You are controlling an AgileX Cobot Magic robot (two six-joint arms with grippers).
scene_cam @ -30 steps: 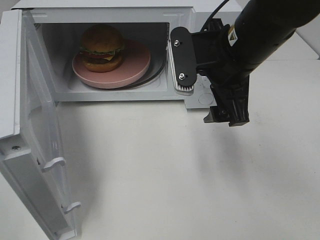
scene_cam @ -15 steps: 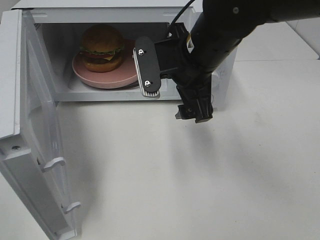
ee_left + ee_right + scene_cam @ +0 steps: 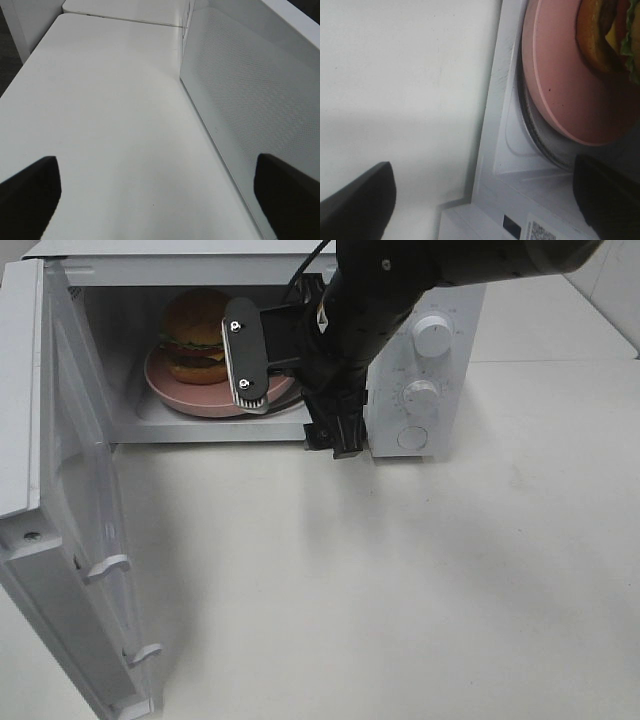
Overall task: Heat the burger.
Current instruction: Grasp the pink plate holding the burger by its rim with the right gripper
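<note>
The burger (image 3: 200,330), with its brown bun, lettuce and tomato, sits on a pink plate (image 3: 190,398) inside the open white microwave (image 3: 200,270). My right gripper (image 3: 292,418) hangs open just in front of the cavity's right half, beside the plate and holding nothing. The right wrist view shows the plate (image 3: 560,85) and the burger's edge (image 3: 610,35) close ahead of that gripper (image 3: 480,200), with dark fingertips (image 3: 355,200) far apart. My left gripper (image 3: 157,200) is open over bare table beside the microwave door (image 3: 250,100); it is out of the exterior view.
The microwave door (image 3: 60,490) stands swung wide to the left, reaching the table's front. Two knobs (image 3: 432,335) and a round button are on the control panel at the right. White table (image 3: 400,590) spreads in front.
My right arm has swung left from in front of the control panel to the cavity opening, uncovering the knobs. The burger, plate and door have not moved.
</note>
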